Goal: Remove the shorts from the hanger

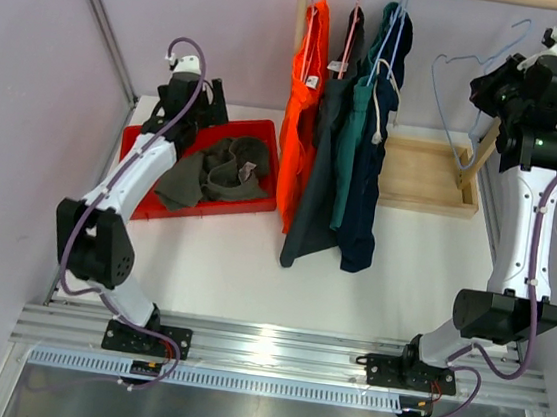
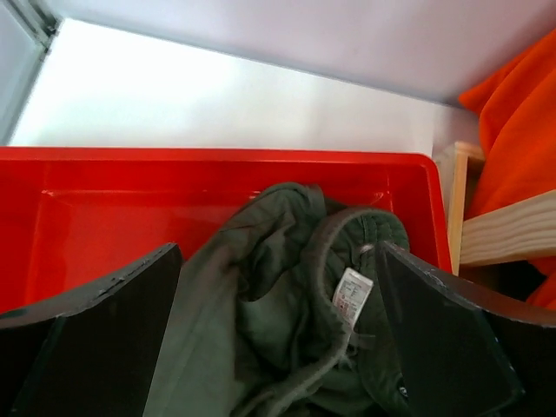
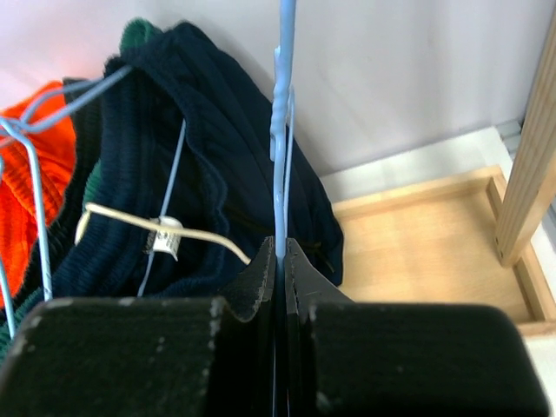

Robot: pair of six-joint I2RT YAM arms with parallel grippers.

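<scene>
Well, the right claw (image 3: 280, 254), clamped on a bare blue hanger (image 3: 280, 130) beside the hanging navy shorts (image 3: 217, 174), could snag their drawstring (image 3: 200, 233) if it swings (left claw (image 2: 274, 261) gapes over olive shorts (image 2: 261, 347) in the bin (image 2: 87, 200)).

White table (image 1: 232, 264): red bin (image 1: 228, 206) at left rear, wooden rack base (image 1: 419, 169) at right rear, close together; aluminium rail (image 1: 282, 350) along near edge.
</scene>
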